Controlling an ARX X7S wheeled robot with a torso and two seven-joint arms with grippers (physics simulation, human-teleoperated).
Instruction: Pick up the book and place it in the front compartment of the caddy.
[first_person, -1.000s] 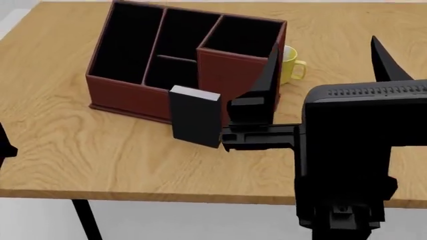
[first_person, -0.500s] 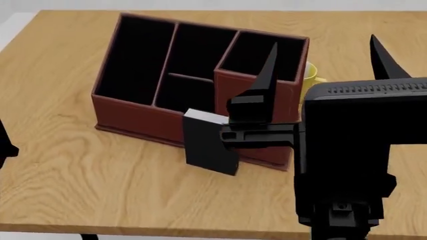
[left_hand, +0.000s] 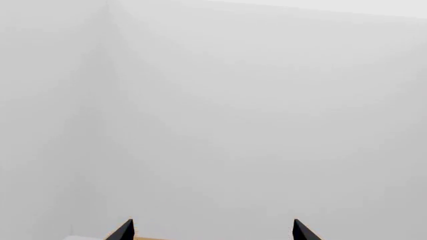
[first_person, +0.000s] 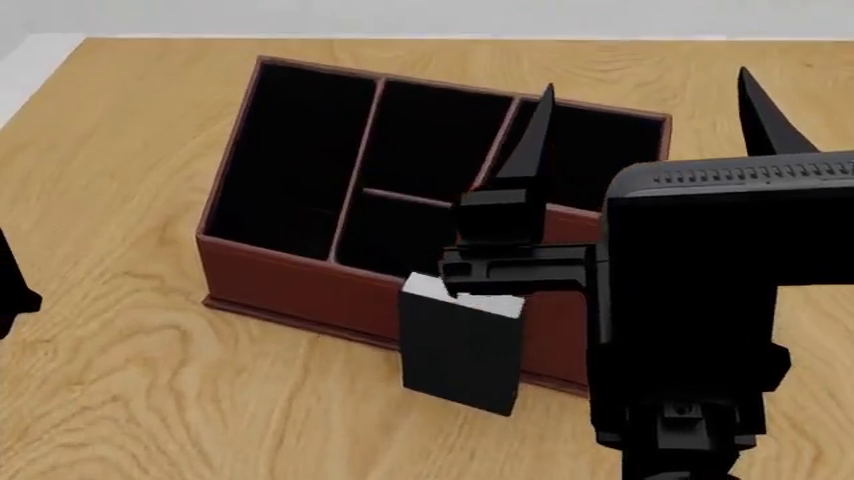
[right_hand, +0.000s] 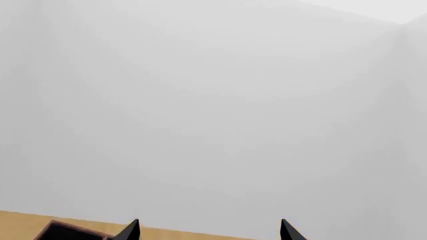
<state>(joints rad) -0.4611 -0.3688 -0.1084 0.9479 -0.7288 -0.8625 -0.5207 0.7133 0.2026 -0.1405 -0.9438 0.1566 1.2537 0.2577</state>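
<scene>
The wooden table (first_person: 147, 400) has a light oak grain with darker wavy lines running across it. Its top fills most of the head view, reaching from the near edge up to the far edge. Beyond that far edge runs a pale grey strip of floor or wall (first_person: 400, 18); which of the two cannot be told. A whiter patch (first_person: 24, 60) shows past the table's far left corner. In the right wrist view a narrow strip of the same tabletop (right_hand: 20, 222) lies under a plain pale grey wall (right_hand: 213, 100).

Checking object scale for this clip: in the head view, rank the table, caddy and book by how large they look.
1. Table, running past the frame edges.
2. Caddy.
3. Book, smallest, though nearer the camera than the caddy.
</scene>
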